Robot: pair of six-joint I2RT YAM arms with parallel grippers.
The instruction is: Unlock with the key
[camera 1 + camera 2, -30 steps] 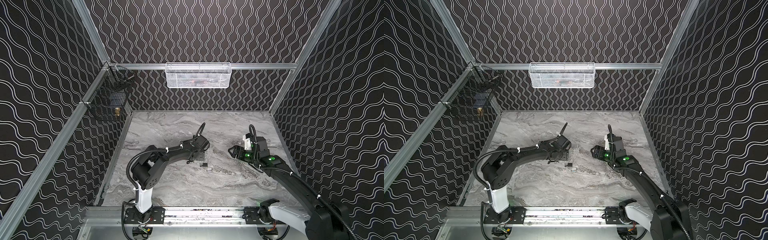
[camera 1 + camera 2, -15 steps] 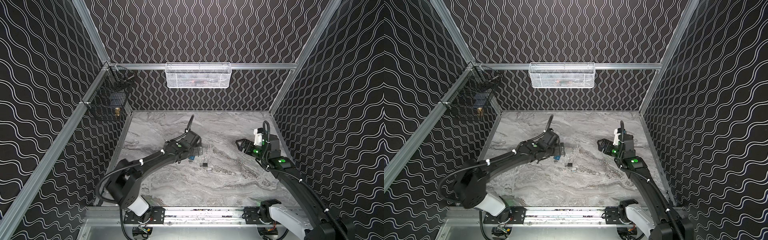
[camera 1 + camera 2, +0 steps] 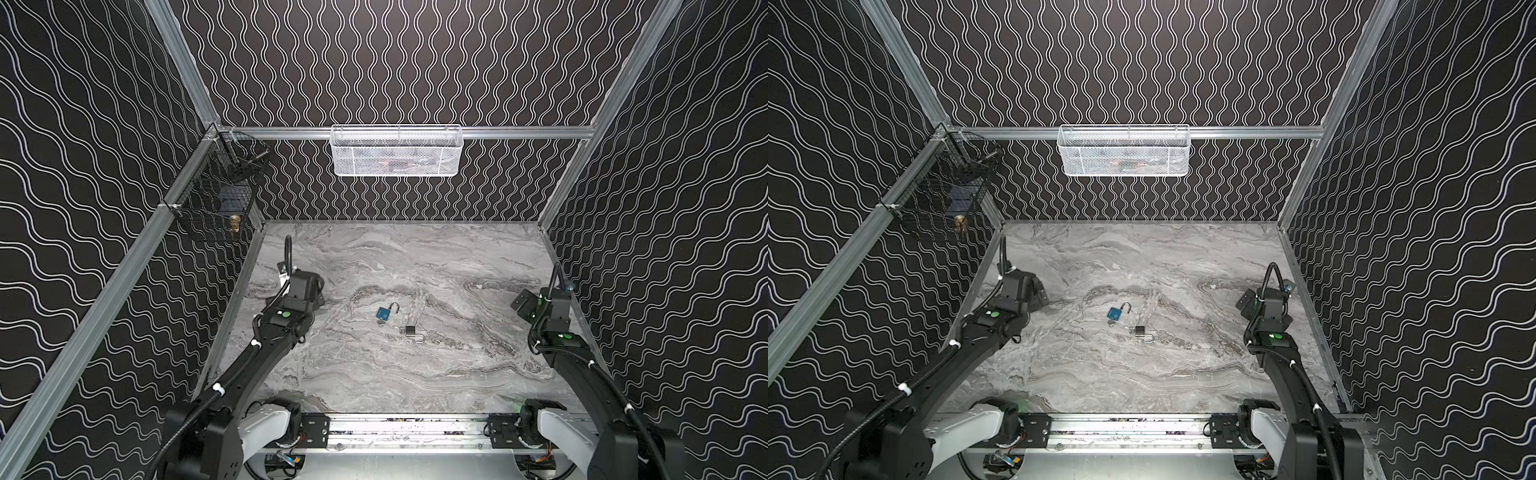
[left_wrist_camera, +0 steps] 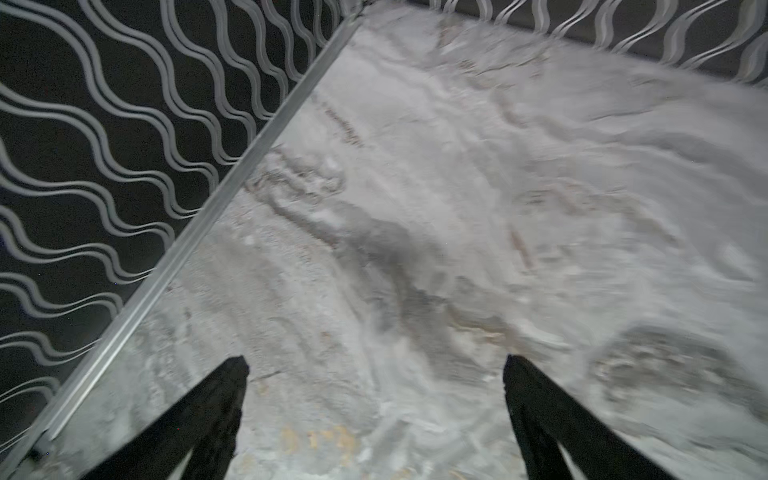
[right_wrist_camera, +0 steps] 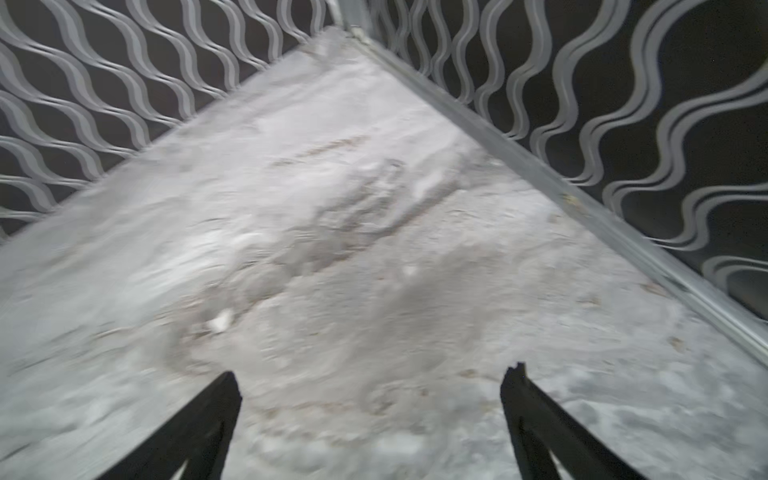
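two padlocks lie on the grey marbled desk (image 3: 415, 374), roughly midway between the two arms and well apart from both. the blue padlock (image 3: 383, 314) lies flat with its shackle standing open at its far right corner, and both top views show it so. just beside it, to the near right, lies the silver padlock (image 3: 412, 332), its shackle pointing toward the near side; the two locks are close, but whether they touch cannot be told. the key is too small to make out at this size, so i cannot tell whether it sits in either lock. the left gripper (image 4: 374, 374) is at the left edge of the desk, close to the left wall, its black fingers (image 4: 224, 399) spread wide with only bare desk between them. the right gripper (image 5: 370, 382) is at the right edge, close to the right wall, and is likewise spread wide with nothing between its fingers. both wrist views are blurred. a white mesh basket (image 3: 397, 151) hangs on the back rail, and a black wire basket (image 3: 216, 199) hangs in the far left corner.
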